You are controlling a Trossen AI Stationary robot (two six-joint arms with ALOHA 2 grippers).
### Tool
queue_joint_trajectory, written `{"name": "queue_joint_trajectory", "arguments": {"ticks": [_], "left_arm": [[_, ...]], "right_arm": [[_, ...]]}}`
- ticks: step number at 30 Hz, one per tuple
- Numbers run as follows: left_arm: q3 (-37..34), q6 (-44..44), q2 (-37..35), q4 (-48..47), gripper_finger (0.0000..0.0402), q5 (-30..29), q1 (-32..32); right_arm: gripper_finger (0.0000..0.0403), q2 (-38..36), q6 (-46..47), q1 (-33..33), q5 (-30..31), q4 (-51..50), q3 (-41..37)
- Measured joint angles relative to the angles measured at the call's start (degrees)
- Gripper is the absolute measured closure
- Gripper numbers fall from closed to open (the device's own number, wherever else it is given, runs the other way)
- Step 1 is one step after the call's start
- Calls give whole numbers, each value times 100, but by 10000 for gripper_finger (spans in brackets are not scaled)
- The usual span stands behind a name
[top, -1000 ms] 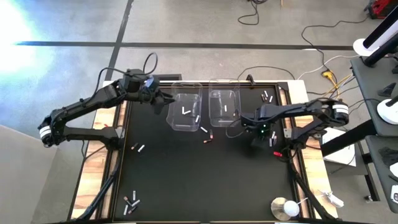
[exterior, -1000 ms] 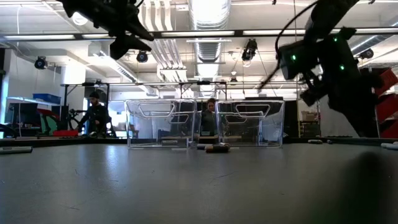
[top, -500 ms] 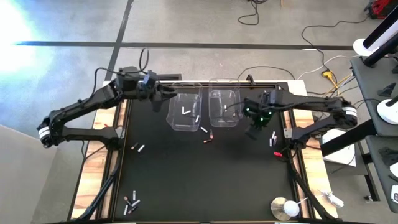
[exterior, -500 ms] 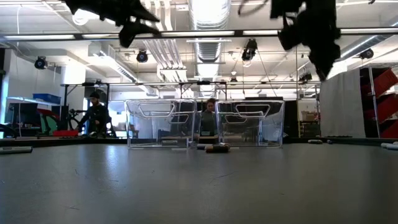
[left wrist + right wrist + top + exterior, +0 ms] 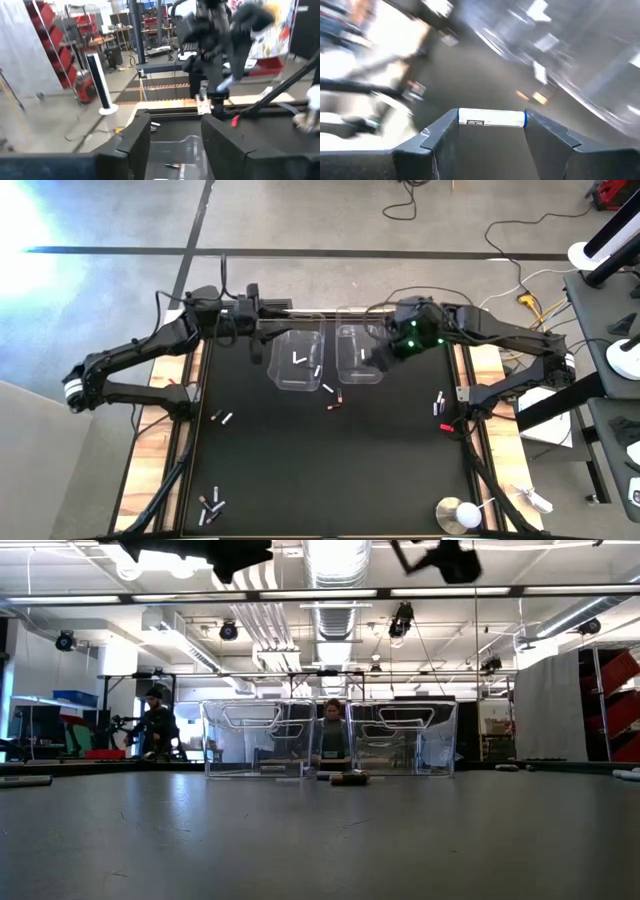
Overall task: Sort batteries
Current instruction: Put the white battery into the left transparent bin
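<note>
My right gripper (image 5: 379,359) hangs high over the right rim of the right clear bin (image 5: 360,352), shut on a silvery-white battery (image 5: 491,117) with blue ends. My left gripper (image 5: 262,315) is open and empty in the left wrist view (image 5: 175,145), raised beside the far left corner of the left clear bin (image 5: 297,360). White batteries (image 5: 299,360) lie on the left bin's floor, and one (image 5: 362,355) lies in the right bin. Loose batteries lie on the black mat: near the bins (image 5: 332,395), at the left (image 5: 222,418), near left (image 5: 210,502), right (image 5: 438,402) and far right (image 5: 430,335). My right gripper pinches the silvery-white battery between its two fingertips (image 5: 445,127), one finger at each blue end (image 5: 524,117), so the battery spans the gap crosswise. It is lifted clear of the table, above the right bin's right side.
Both bins stand side by side at the mat's far middle (image 5: 260,737) (image 5: 402,737). A round white-topped disc (image 5: 460,513) sits at the near right corner, a red clip (image 5: 447,425) on the right rail. People stand in the room beyond (image 5: 155,725).
My right gripper has risen from low over the mat's right side and swung toward the far left, ending above the right bin. My left gripper has also risen and shifted slightly right along the far edge, toward the left bin's far corner. Both have climbed to the top of the low view.
</note>
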Motion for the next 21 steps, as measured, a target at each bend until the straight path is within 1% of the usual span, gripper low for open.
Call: {"name": "queue_joint_trajectory", "arguments": {"ticks": [2,7,11,14,19,21], "left_arm": [[0,231,76,87,229,1,-2],[-2,755,246,389,196,0,-32],[-2,1421,368,705,182,6,-120],[-2,1638,490,895,180,87,-188],[-2,1540,638,1021,180,150,-308],[-2,1533,671,1093,180,154,-362]], "right_arm": [[202,47,165,0,-20,630,0],[202,263,611,0,-94,1618,-4],[202,468,1073,0,-104,2447,-4],[202,653,1251,0,-103,3008,-4],[202,861,1283,-28,202,3267,-5],[202,938,1269,-65,214,3292,-2]]}}
